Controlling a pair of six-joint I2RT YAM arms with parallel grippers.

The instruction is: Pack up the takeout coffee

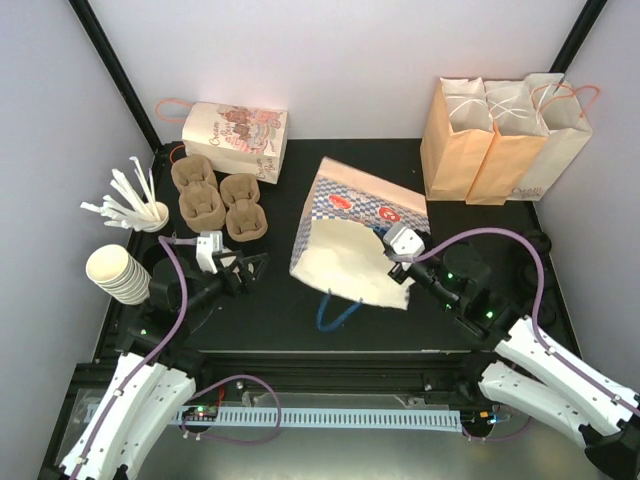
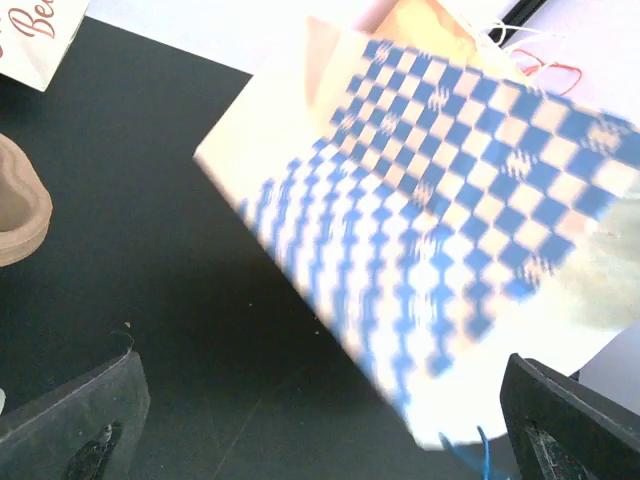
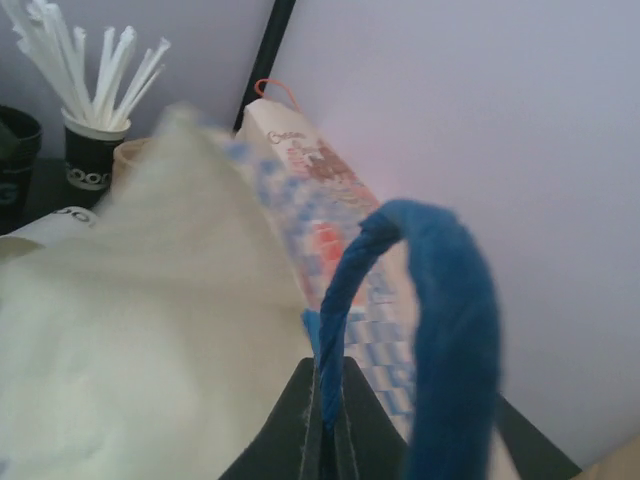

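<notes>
A blue-checked paper bag [image 1: 352, 235] lies tilted at mid-frame of the top view, mouth toward the lower right, its blue cord handle [image 1: 335, 310] hanging at the near edge. The right gripper [image 1: 397, 262] has its jaws closed on the bag's other handle cord. The left gripper [image 1: 243, 272], jaws wide apart and holding nothing, sits left of the bag. At upper left, two double pulp carriers [image 1: 218, 198] sit before a printed bag [image 1: 236, 139] whose script is unreadable. At far left are a cup of stirrers [image 1: 140, 205] and stacked white cups [image 1: 116, 273]. Three bags [image 1: 500, 135] stand at upper right. No lidded coffee cup can be made out.
</notes>
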